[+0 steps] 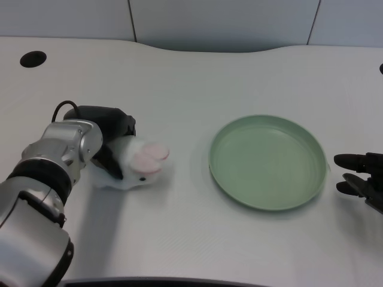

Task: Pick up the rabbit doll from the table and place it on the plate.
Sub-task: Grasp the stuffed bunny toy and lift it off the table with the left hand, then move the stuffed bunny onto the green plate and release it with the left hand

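The rabbit doll (136,164), soft, light and easily squashed, is found toward the table's (179,78) left edge, gripped around its body by the fingers of the left hand (108,140); the body is judged the best hold. The green plate (311,143), well apart rightward, is reached unobstructed.

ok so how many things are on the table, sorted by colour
white with pink: 1, the rabbit doll, gripped by the left hand
green: 1, the plate, with nothing on it
total: 2
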### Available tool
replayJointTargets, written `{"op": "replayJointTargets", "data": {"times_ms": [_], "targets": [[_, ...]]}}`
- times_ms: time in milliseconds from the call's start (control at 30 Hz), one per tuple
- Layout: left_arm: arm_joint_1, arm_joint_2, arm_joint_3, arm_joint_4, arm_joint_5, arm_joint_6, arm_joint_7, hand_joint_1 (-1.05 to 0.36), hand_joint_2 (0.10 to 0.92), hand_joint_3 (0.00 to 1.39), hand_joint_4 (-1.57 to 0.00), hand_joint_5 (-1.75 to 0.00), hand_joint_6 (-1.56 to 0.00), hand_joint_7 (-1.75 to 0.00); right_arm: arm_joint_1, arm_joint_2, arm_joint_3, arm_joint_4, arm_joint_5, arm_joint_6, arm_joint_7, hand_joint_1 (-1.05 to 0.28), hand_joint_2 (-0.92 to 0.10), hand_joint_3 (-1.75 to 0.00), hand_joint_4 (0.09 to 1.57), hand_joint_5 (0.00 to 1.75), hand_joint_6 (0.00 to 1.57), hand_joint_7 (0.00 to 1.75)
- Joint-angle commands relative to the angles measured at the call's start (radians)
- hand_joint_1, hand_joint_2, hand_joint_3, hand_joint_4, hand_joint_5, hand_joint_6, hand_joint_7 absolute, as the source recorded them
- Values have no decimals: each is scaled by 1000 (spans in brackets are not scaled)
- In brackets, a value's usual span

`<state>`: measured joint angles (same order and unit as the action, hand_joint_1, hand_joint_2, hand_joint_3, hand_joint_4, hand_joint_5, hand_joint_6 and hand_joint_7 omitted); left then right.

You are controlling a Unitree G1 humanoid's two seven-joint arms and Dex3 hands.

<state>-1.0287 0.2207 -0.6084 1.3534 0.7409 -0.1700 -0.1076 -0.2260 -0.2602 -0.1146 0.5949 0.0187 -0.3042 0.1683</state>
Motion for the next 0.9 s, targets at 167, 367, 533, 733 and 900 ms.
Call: {"op": "replayJointTargets", "data": {"times_ms": [167, 367, 533, 733, 900], "targets": [[87, 13, -54, 11, 68, -46, 266, -205, 903, 32, -636, -1739, -484, -1737, 20, 2, -13, -16, 15, -3, 0, -445, -921, -170, 1016, 213, 923, 1], [72, 13, -27, 11, 52, -50, 327, -183, 921, 189, -632, -1746, -470, -1746, 13, 3, -12, 2, 13, -25, 3, -446, -921, -172, 1018, 210, 926, 2], [23, 12, 3, 4, 34, -46, 309, -201, 921, 159, -585, -1744, -441, -1740, 13, 10, -13, -21, 20, 18, 1, -447, -921, -172, 1017, 206, 927, 2], [-44, 12, 35, -10, 5, -72, 320, -145, 900, 134, -686, -1746, -476, -1746, 6, 14, -8, -16, 1, 23, -16, -457, -921, -178, 1022, 206, 934, 5], [-116, -28, 60, -17, -16, -66, 287, -146, 906, 109, -698, -1746, -472, -1746, 0, 21, -5, -10, 4, 23, -12, -453, -921, -177, 1019, 205, 932, 3]]}}
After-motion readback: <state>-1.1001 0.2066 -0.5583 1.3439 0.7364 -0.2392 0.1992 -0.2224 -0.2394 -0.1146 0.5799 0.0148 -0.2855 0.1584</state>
